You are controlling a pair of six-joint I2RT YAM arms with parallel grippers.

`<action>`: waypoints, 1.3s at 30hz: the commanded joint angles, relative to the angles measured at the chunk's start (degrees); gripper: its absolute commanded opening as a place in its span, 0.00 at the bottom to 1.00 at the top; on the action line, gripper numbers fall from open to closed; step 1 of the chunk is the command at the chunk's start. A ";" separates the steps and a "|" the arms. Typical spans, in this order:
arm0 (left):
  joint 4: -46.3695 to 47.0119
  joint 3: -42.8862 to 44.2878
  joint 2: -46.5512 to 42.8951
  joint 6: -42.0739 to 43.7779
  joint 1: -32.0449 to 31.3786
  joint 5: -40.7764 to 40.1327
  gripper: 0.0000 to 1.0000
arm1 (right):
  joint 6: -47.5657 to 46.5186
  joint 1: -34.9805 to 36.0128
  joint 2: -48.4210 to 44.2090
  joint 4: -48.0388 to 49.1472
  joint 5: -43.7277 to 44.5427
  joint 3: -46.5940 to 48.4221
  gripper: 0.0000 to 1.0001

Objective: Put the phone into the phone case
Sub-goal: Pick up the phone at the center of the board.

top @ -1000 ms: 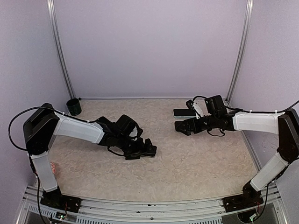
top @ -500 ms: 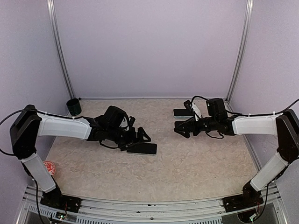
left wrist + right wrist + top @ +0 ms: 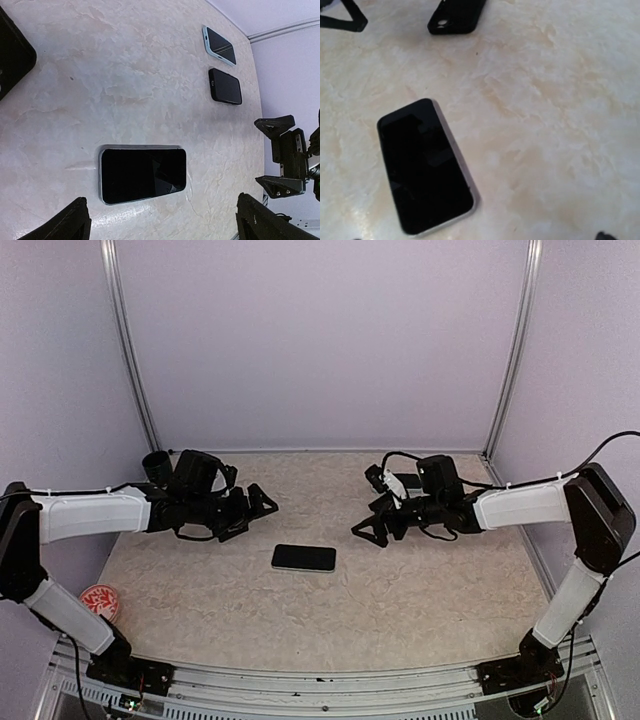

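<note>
- When seen from above, where's the flat black phone (image 3: 304, 558)?
- Middle of the table (image 3: 420, 600). Left gripper (image 3: 255, 508) and right gripper (image 3: 368, 532) gape empty.
- Black phone case (image 3: 225, 86)?
- Right of the middle, toward the back; only wrist views show it.

Pale lilac walls (image 3: 320, 340), silver corner posts (image 3: 130, 350), beige marbled tabletop (image 3: 400, 580), soft even light

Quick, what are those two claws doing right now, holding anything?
Left gripper: open, holding nothing.
Right gripper: open, holding nothing.
</note>
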 commanded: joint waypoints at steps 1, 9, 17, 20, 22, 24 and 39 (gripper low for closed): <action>-1.35 -1.16 -2.08 1.12 1.11 -1.26 0.99 | -4.73 1.53 2.63 3.60 -0.73 1.71 1.00; -1.20 -3.06 -3.57 0.99 2.66 -1.11 0.99 | -11.71 5.30 8.47 4.41 -0.59 3.96 1.00; -1.12 -4.69 -4.62 0.92 4.65 -1.18 0.99 | -14.25 7.28 14.54 4.85 -2.17 6.94 1.00; -0.69 -5.47 -4.85 1.10 5.95 -1.32 0.99 | -15.36 7.86 16.28 4.07 -2.67 7.92 1.00; -0.37 -5.75 -4.79 1.41 6.70 -1.40 0.99 | -15.78 8.04 17.20 3.90 -3.40 8.27 1.00; -0.24 -5.88 -4.61 1.75 7.19 -1.65 0.99 | -16.08 8.22 18.05 3.48 -3.70 8.81 1.00; 1.37 -5.88 -2.40 2.24 8.67 -0.38 0.99 | -17.54 9.39 23.63 0.43 -1.40 11.90 1.00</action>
